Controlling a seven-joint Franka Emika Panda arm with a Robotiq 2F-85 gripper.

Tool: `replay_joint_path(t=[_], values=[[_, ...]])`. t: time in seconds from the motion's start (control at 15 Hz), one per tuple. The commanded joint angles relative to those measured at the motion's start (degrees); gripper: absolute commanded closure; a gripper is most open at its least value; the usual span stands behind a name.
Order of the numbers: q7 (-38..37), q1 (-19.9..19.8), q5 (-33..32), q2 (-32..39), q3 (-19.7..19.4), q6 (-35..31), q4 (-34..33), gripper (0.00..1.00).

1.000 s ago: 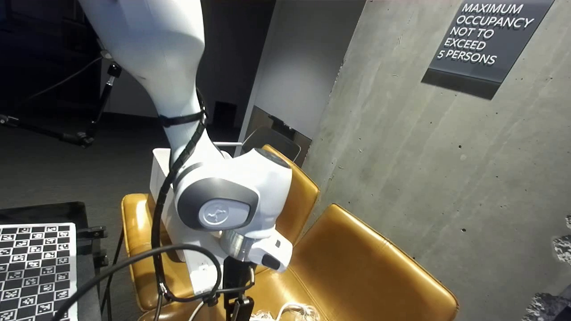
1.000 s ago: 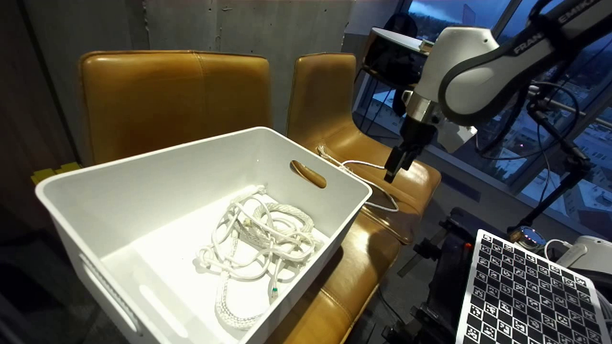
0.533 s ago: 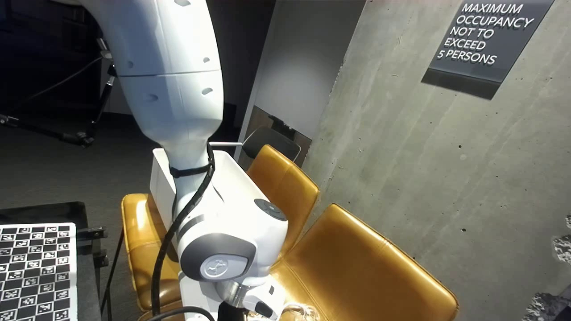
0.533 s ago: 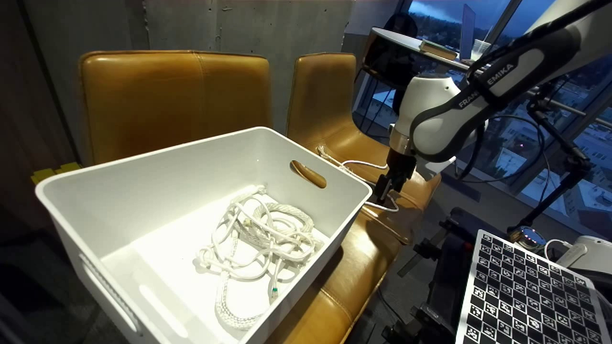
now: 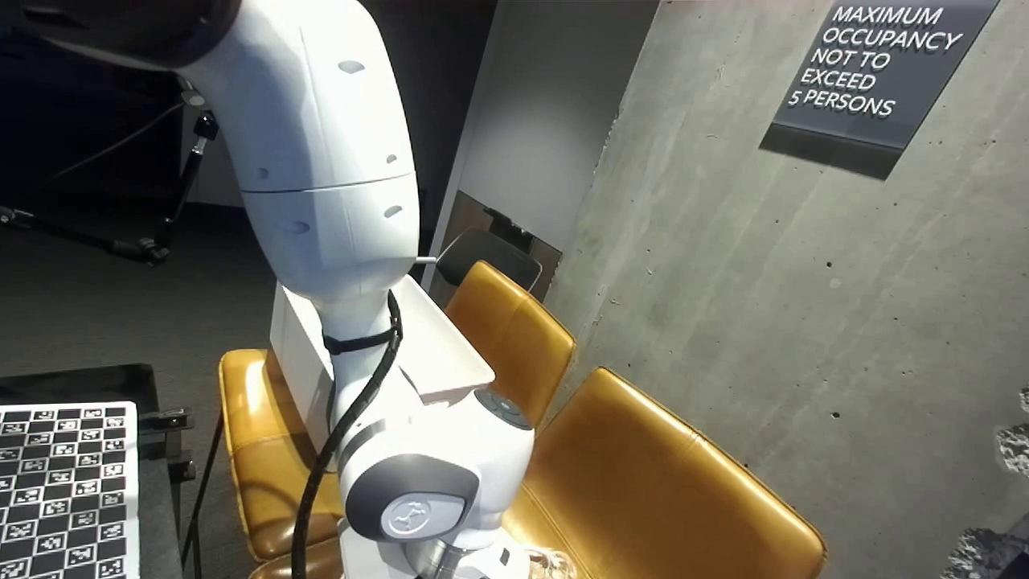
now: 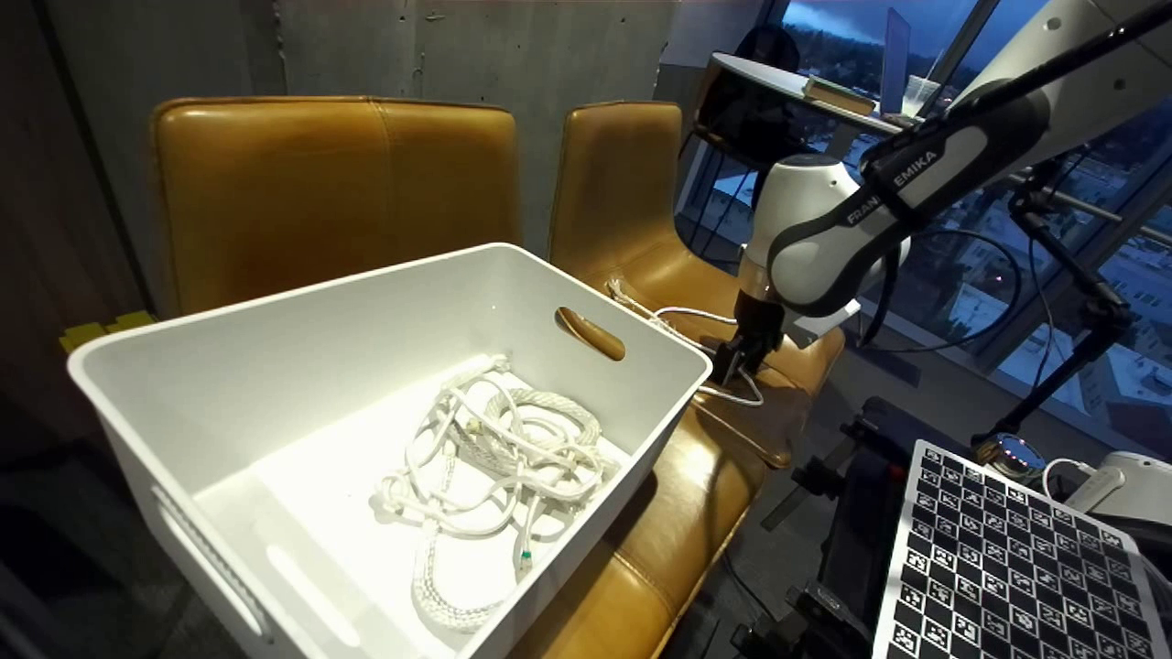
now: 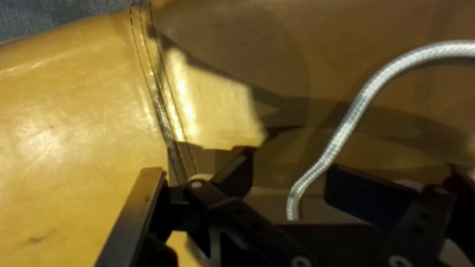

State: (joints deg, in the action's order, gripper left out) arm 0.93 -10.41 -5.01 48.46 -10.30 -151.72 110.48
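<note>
My gripper [image 7: 288, 176] is low over the tan chair seat with its black fingers apart. A white braided rope [image 7: 343, 135] runs down between them, closer to the right-hand finger [image 7: 365, 194]; whether it touches that finger I cannot tell. A clear gap separates the rope from the left-hand finger [image 7: 239, 176]. The rope's lower end disappears behind the gripper body. In an exterior view the gripper [image 6: 730, 362] is beside the bin's outer corner, with loops of the rope [image 6: 694, 312] lying on the seat around it. The gripper is out of frame below in an exterior view.
A white bin [image 6: 302, 357] with handle cut-outs stands on the tan chairs, close beside the gripper; tangled white ropes [image 6: 540, 397] lie inside it. Chair backs [image 6: 623, 174] and a concrete wall [image 5: 764, 281] rise behind. A checkered board [image 6: 1016, 558] lies near the arm.
The arm has come down towards the chair seat and nearer the bin, bringing the gripper from above the rope to around it. The bin and its ropes have not moved.
</note>
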Motion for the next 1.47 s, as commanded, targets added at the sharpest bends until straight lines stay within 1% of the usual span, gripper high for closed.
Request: replay_joint_path(t=[0.0, 0.07, 0.13, 0.2, 0.27, 0.47, 0.6, 0.93, 1.2, 1.4], values=[[-0.82, -0.08, 0.37, 3.22, -0.63, 0.99, -3.89, 0.78], [-0.86, -0.12, 0.32, 3.23, -0.85, 1.29, -4.18, 0.85], [-0.87, -0.22, 0.31, 3.30, -1.01, 1.65, -4.51, 0.94], [-0.89, -0.31, 0.30, 3.41, -1.18, 2.08, -4.93, 0.99], [-0.92, -0.37, 0.27, 3.55, -1.35, 2.34, -5.27, 1.00], [-0.91, -0.30, 0.17, 2.91, -1.57, 3.62, -5.56, 1.00], [-0.97, 0.54, 0.02, 0.34, -1.29, 4.08, -3.60, 1.00], [-1.16, 5.20, -1.21, -12.23, -0.63, 3.47, 6.38, 1.00], [-1.05, 7.53, -0.16, -22.51, 1.73, 5.66, 9.43, 1.00], [-1.71, 8.82, 0.38, -30.07, 3.86, 8.55, 9.62, 1.00]])
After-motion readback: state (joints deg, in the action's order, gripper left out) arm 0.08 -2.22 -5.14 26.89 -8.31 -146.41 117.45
